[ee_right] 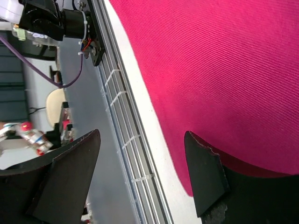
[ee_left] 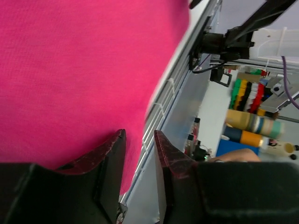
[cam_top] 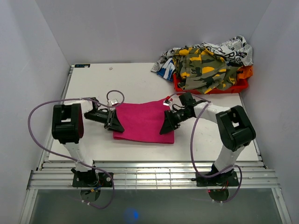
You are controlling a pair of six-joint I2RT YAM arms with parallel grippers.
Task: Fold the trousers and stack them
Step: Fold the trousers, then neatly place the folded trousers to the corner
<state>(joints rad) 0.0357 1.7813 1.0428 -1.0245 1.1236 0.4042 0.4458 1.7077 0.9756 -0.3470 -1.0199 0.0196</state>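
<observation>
The hot-pink trousers [cam_top: 145,121] lie folded into a flat rectangle in the middle of the table. My left gripper [cam_top: 114,125] hovers at the fold's left edge, its fingers a little apart with nothing between them. In the left wrist view the trousers [ee_left: 70,70] fill the left side, and a sliver of their edge and the table edge show through the gap of the left gripper [ee_left: 140,133]. My right gripper [cam_top: 167,127] is over the fold's near right corner. In the right wrist view the right gripper [ee_right: 142,135] stands wide open and empty, one finger over the trousers [ee_right: 224,70].
A pile of camouflage and printed clothes [cam_top: 205,60] rests on a red tray [cam_top: 210,87] at the back right corner. Metal rails [cam_top: 149,172] run along the table's near edge. White walls close in on three sides of the table [cam_top: 93,84].
</observation>
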